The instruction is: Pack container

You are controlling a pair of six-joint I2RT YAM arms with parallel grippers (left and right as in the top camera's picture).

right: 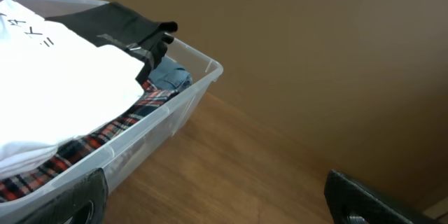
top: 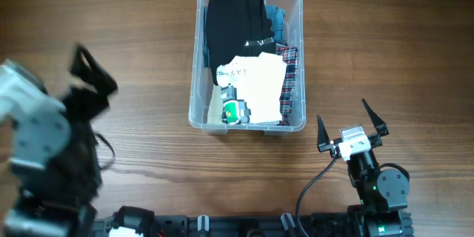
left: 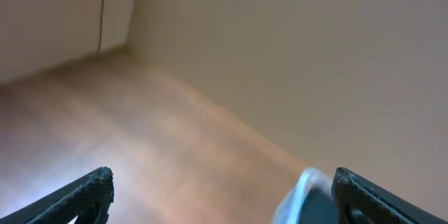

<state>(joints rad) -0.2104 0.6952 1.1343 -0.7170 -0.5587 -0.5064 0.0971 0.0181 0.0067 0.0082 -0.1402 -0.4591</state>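
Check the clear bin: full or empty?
Full: the container holds a black garment, a white garment and plaid fabric, piled about to its rim.

overhead: top-down | right wrist: low, shares container (top: pixel 195 59) | left wrist: high, oblique

Brown wood-grain table (top: pixel 133 15) carries one clear plastic container (top: pixel 194 96), standing flat and upright near the middle toward the far side, and a black cable (top: pixel 305 191) curving across the front-right surface.
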